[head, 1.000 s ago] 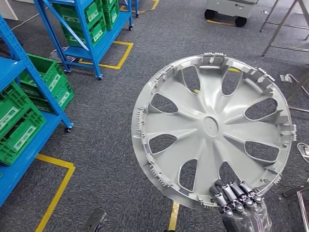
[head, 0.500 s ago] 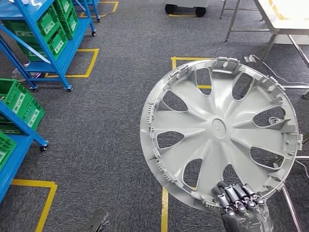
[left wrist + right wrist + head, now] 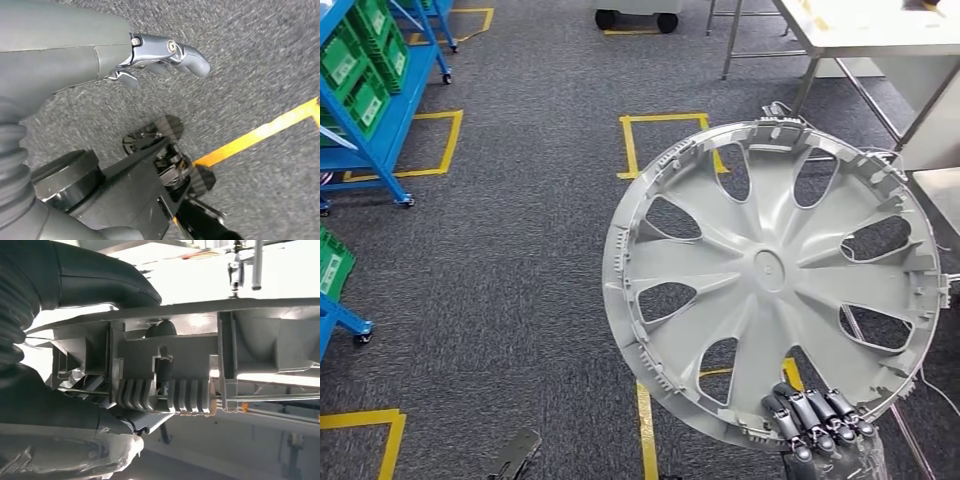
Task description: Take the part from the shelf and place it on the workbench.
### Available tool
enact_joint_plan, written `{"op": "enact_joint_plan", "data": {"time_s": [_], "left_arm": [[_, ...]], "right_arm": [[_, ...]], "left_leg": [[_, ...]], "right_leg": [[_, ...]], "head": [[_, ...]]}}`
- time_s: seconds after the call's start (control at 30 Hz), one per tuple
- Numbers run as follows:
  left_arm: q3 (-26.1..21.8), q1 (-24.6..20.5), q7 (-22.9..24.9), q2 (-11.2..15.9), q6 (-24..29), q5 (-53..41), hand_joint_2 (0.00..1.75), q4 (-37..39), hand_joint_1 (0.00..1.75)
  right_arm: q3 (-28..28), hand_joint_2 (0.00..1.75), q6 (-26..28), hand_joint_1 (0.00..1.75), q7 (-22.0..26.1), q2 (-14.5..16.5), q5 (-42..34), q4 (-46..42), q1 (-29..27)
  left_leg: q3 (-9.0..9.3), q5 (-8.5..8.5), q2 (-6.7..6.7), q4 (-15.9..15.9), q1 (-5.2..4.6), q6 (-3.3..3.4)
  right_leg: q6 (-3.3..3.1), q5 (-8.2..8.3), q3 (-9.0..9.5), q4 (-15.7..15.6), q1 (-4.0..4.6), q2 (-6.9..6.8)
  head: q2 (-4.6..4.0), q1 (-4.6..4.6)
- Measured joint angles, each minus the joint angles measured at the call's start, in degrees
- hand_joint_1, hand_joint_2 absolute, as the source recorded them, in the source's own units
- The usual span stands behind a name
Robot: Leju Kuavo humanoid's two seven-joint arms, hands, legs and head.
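Part: wheel cover [image 3: 771,275], a big round disc of pale grey plastic, held up in front of me over the carpet, tilted so its inner face looks back at me.
Part's face: a small round hub at the middle, broad spokes fanning out from it, teardrop openings between the spokes that let the carpet and yellow tape show through.
Part's rim: a raised ring set with small clips and ribbed tabs all the way round; in my right wrist view the rim [image 3: 177,375] runs edge-on, with rows of short ribs and a thin wire ring along it.
My right hand [image 3: 818,425]: it grips the cover at the lowest part of the rim, my dark fingers [image 3: 803,408] curled over the edge onto the inner face, close side by side.
My left hand [image 3: 113,50]: it hangs low over the carpet, fingers [image 3: 181,50] stretched out, nothing in them.
Table [image 3: 863,25]: pale top on metal legs, far right ahead of me, well apart from the cover.
Shelf [image 3: 376,110]: blue frame on the far left, green crates [image 3: 361,65] on it.
Floor [image 3: 509,250]: dark grey carpet marked with yellow tape [image 3: 629,145] squares.
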State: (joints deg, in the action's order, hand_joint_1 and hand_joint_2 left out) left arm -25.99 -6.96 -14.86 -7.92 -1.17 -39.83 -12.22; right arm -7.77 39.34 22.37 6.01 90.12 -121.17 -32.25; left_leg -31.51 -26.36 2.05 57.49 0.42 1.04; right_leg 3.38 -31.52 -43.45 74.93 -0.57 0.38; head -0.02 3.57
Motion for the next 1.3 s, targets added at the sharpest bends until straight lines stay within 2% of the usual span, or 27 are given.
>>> {"op": "enact_joint_plan", "data": {"time_s": [0.03, 0.07, 0.13, 0.17, 0.2, 0.27, 0.3, 0.37, 0.43, 0.47, 0.5, 0.53, 0.6, 0.67, 0.73, 0.77, 0.8, 0.83, 0.87, 0.93, 1.0, 1.03, 1.1, 1.13, 1.2, 1.23, 1.3], "left_arm": [[0.0, -0.05, 0.1, 0.03, -0.02, -0.05, 1.75, 0.0, 0.0], [0.01, -0.12, 0.22, 0.03, -0.03, -0.15, 1.75, 0.0, 0.0], [0.01, -0.22, 0.41, 0.06, -0.07, -0.3, 1.75, -0.01, 0.0], [0.01, -0.26, 0.46, 0.1, -0.08, -0.38, 1.75, -0.02, 0.0], [0.01, -0.32, 0.47, 0.14, -0.09, -0.44, 1.75, -0.02, 0.0], [0.01, -0.54, 0.48, 0.1, -0.13, -0.56, 1.75, -0.02, 0.0], [0.02, -0.7, 0.48, 0.04, -0.15, -0.62, 1.75, -0.03, 0.0], [0.04, -0.95, 0.49, -0.05, -0.18, -0.68, 1.75, -0.03, 0.0], [0.05, -0.87, 0.55, -0.06, -0.19, -0.7, 1.75, -0.03, 0.0], [0.05, -0.74, 0.58, -0.06, -0.2, -0.74, 1.75, -0.03, 0.0], [0.05, -0.63, 0.62, -0.05, -0.21, -0.81, 1.75, -0.02, 0.0], [0.05, -0.59, 0.62, -0.06, -0.23, -0.91, 1.75, -0.02, 0.0], [0.08, -0.65, 0.63, -0.06, -0.25, -1.07, 1.75, -0.02, 0.0], [0.09, -0.74, 0.64, 0.0, -0.25, -1.12, 1.75, -0.02, 0.0], [0.09, -0.8, 0.72, 0.06, -0.25, -1.14, 1.75, -0.02, 0.0], [0.1, -0.86, 0.75, 0.03, -0.25, -1.17, 1.75, -0.03, 0.0], [0.13, -0.95, 0.79, 0.0, -0.25, -1.21, 1.75, -0.03, 0.0], [0.15, -1.04, 0.78, -0.07, -0.25, -1.25, 1.75, -0.04, 0.0], [0.17, -1.11, 0.78, -0.15, -0.26, -1.3, 1.75, -0.04, 0.0], [0.18, -0.99, 0.78, -0.21, -0.28, -1.44, 1.75, -0.04, 0.0], [0.18, -0.8, 0.79, -0.19, -0.35, -1.61, 1.75, -0.04, 0.0], [0.19, -0.79, 0.79, -0.2, -0.38, -1.67, 1.75, -0.04, 0.0], [0.2, -0.82, 0.79, -0.26, -0.4, -1.72, 1.75, -0.04, 0.0], [0.2, -0.83, 0.79, -0.24, -0.4, -1.74, 1.75, -0.04, 0.0], [0.2, -0.89, 0.79, -0.18, -0.4, -1.74, 1.75, -0.04, 0.0], [0.2, -0.94, 0.79, -0.14, -0.4, -1.74, 1.75, -0.04, 0.0], [0.21, -1.08, 0.79, -0.18, -0.4, -1.74, 1.75, -0.05, 0.0]], "right_arm": [[0.05, 1.75, 0.0, 1.75, 0.02, 0.02, 0.0, 0.0, -0.05], [0.12, 1.75, 0.0, 1.75, 0.04, 0.07, 0.0, -0.03, -0.06], [0.23, 1.75, 0.0, 1.75, 0.09, 0.16, 0.0, -0.16, 0.0], [0.27, 1.75, 0.0, 1.75, 0.11, 0.21, -0.01, -0.28, 0.05], [0.32, 1.75, 0.0, 1.75, 0.13, 0.25, -0.01, -0.38, 0.09], [0.46, 1.75, 0.0, 1.75, 0.22, 0.33, -0.02, -0.54, 0.07], [0.56, 1.75, 0.0, 1.75, 0.28, 0.39, -0.02, -0.59, 0.0], [0.78, 1.75, 0.0, 1.75, 0.38, 0.59, 0.0, -0.71, 0.02], [0.92, 1.75, 0.0, 1.75, 0.44, 0.75, 0.01, -0.76, 0.17], [0.98, 1.75, 0.0, 1.75, 0.45, 0.79, 0.02, -0.77, 0.21], [1.05, 1.75, 0.0, 1.75, 0.46, 0.8, 0.02, -0.77, 0.2], [1.14, 1.75, 0.0, 1.75, 0.5, 0.81, 0.02, -0.77, 0.17], [1.31, 1.75, 0.0, 1.75, 0.62, 0.91, 0.02, -0.77, 0.13], [1.4, 1.75, 0.0, 1.75, 0.79, 1.04, 0.02, -0.77, 0.18], [1.46, 1.75, 0.0, 1.75, 0.94, 1.16, 0.02, -0.78, 0.13], [1.5, 1.75, 0.0, 1.75, 0.98, 1.21, 0.02, -0.79, 0.07], [1.56, 1.75, 0.0, 1.75, 1.02, 1.25, 0.02, -0.79, -0.03], [1.61, 1.75, 0.0, 1.75, 1.04, 1.27, 0.01, -0.79, -0.03], [1.64, 1.75, 0.0, 1.75, 1.07, 1.28, 0.01, -0.8, 0.05], [1.67, 1.75, 0.0, 1.75, 1.19, 1.29, 0.0, -0.81, 0.27], [1.68, 1.75, 0.0, 1.75, 1.34, 1.31, 0.0, -0.81, 0.26], [1.7, 1.75, 0.0, 1.75, 1.39, 1.32, 0.0, -0.81, 0.2], [1.8, 1.75, 0.0, 1.75, 1.42, 1.37, 0.0, -0.81, 0.16], [1.85, 1.75, 0.0, 1.75, 1.43, 1.39, 0.0, -0.81, 0.2], [1.93, 1.75, 0.0, 1.75, 1.47, 1.48, 0.0, -0.81, 0.28], [1.97, 1.75, 0.0, 1.75, 1.48, 1.54, 0.01, -0.82, 0.28], [2.09, 1.75, 0.0, 1.75, 1.48, 1.69, 0.02, -0.84, 0.15]], "left_leg": [[0.03, -0.06, 0.77, 0.0, 0.0, -0.05], [0.12, -0.15, 1.46, 0.01, 0.01, -0.16], [0.4, -0.45, 2.64, 0.06, -0.15, -0.61], [0.57, -0.59, 3.14, 0.08, -0.26, -0.92], [0.73, -0.68, 3.62, 0.08, -0.36, -1.25], [1.02, -0.74, 4.69, -0.08, -0.3, -1.94], [1.07, -0.92, 4.44, 0.0, -0.16, -2.32], [-0.14, -2.94, 1.82, 2.83, 0.05, -2.84], [-3.63, -6.51, -1.07, 9.9, 0.11, -2.94], [-5.54, -7.78, -1.54, 13.48, 0.09, -2.91], [-6.83, -8.01, -1.74, 15.6, 0.08, -2.84], [-7.23, -7.14, -1.91, 15.76, 0.06, -2.71], [-4.97, -2.99, -2.96, 10.08, 0.06, -2.3], [-1.86, 0.03, -5.89, 2.87, 0.21, -1.95], [-0.72, 0.44, -7.31, 0.08, 0.15, -1.78], [-0.65, 0.47, -6.66, -0.13, 0.11, -1.66], [-0.58, 0.62, -5.95, -0.31, 0.06, -1.35], [-0.49, 0.76, -5.24, -0.53, 0.08, -1.0], [-0.4, 0.86, -4.45, -0.76, 0.13, -0.68], [-0.28, 0.79, -2.8, -0.89, 0.06, -0.29], [-0.2, 0.63, -1.03, -0.86, 0.02, -0.23], [-0.12, 0.52, -0.22, -0.85, 0.05, -0.31], [0.31, 0.18, 1.23, -0.82, 0.15, -0.66], [0.6, -0.07, 1.84, -0.79, 0.03, -0.96], [1.12, -0.53, 2.85, -0.7, -0.35, -1.58], [1.3, -0.65, 3.3, -0.71, -0.55, -1.83], [1.63, -0.84, 4.03, -0.8, -0.43, -2.37]], "right_leg": [[0.02, 0.86, 0.79, -1.07, -0.02, -0.17], [0.01, 2.45, 2.72, -4.3, -0.03, -0.6], [-0.15, 5.28, 7.41, -12.22, 0.06, -2.94], [-0.37, 5.97, 8.87, -14.61, 0.17, -3.85], [-0.67, 6.16, 9.44, -15.61, 0.32, -4.31], [-1.48, 6.28, 9.17, -15.6, 0.57, -3.18], [-1.87, 6.41, 9.07, -15.73, 0.55, -2.5], [-2.61, 6.74, 9.07, -16.05, 0.32, -1.16], [-3.08, 6.88, 8.98, -16.13, 0.26, 0.22], [-3.21, 6.9, 8.92, -16.13, 0.31, 1.04], [-3.27, 6.92, 8.89, -16.13, 0.37, 1.91], [-3.26, 6.95, 8.89, -16.12, 0.42, 2.85], [-3.11, 7.04, 8.93, -16.11, 0.37, 4.64], [-2.72, 7.12, 8.72, -15.88, 0.39, 6.17], [-2.02, 7.31, 8.27, -15.85, 0.22, 7.49], [-1.62, 7.47, 7.91, -16.03, 0.04, 8.14], [-1.29, 7.5, 7.6, -15.98, -0.07, 7.94], [-1.05, 7.14, 7.1, -15.36, -0.05, 6.7], [-0.87, 6.17, 6.15, -13.72, 0.03, 4.86], [-0.49, 2.74, 2.94, -6.96, 0.09, 1.11], [-0.01, 0.41, -0.14, -0.57, -0.08, 0.13], [0.17, 0.77, -0.26, -0.16, -0.15, -0.05], [0.39, 3.94, 2.97, -5.76, -0.24, -1.04], [0.41, 5.36, 5.29, -9.86, -0.11, -2.46], [-0.15, 6.71, 8.4, -15.02, 0.0, -4.23], [-0.59, 6.57, 8.71, -15.57, 0.11, -4.37], [-1.54, 6.65, 8.6, -15.59, 0.07, -2.88]], "head": [[0.0, 0.01], [0.0, 0.01], [0.0, -0.03], [0.0, -0.13], [0.0, -0.19], [0.0, -0.27], [0.0, -0.28], [0.0, -0.49], [0.0, -0.74], [0.0, -0.77], [0.0, -0.79], [0.0, -0.77], [0.0, -0.78], [0.0, -0.75], [0.0, -0.73], [0.0, -0.72], [0.0, -0.69], [0.0, -0.56], [0.0, -0.38], [0.0, -0.11], [0.0, -0.09], [0.0, -0.08], [0.0, -0.07], [0.0, 0.0], [0.0, -0.09], [0.0, -0.17], [0.0, -0.37]]}}
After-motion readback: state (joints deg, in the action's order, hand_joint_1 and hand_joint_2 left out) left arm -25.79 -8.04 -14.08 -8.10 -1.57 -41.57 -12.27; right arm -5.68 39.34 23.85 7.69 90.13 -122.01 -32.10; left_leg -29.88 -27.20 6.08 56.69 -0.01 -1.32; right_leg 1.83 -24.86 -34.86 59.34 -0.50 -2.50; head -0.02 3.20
